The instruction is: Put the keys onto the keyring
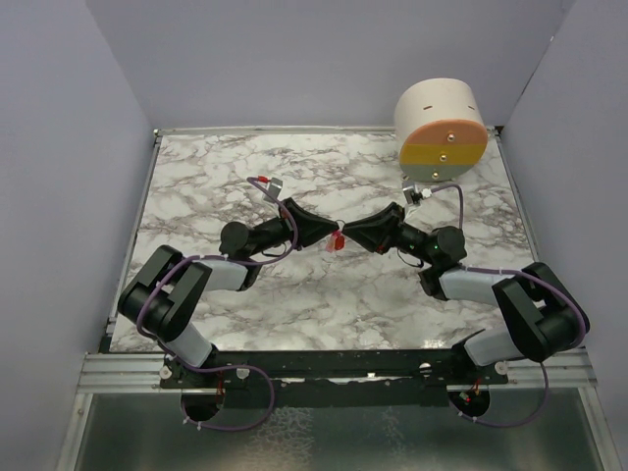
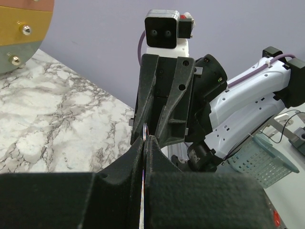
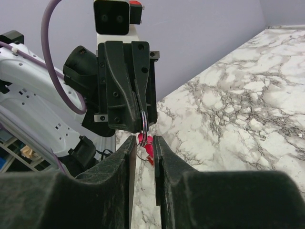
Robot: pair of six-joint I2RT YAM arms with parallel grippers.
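Observation:
Both grippers meet tip to tip above the middle of the marble table (image 1: 294, 177). My left gripper (image 1: 329, 240) is shut on the keyring (image 3: 144, 119); its thin metal ring sticks out between the fingertips (image 2: 144, 130). Below the ring hangs a small red piece (image 3: 148, 143), also seen from above (image 1: 338, 241). It looks like the red-headed key, but I cannot tell if it is threaded on. My right gripper (image 3: 144, 139) faces the left one. Its jaws stand a narrow gap apart on either side of the ring and the red piece, gripping nothing that I can see.
A round cream drum (image 1: 442, 123) with a pink and yellow face stands at the back right corner. Grey walls close in the table on three sides. A pale mesh basket (image 2: 259, 162) sits beyond the table's near edge.

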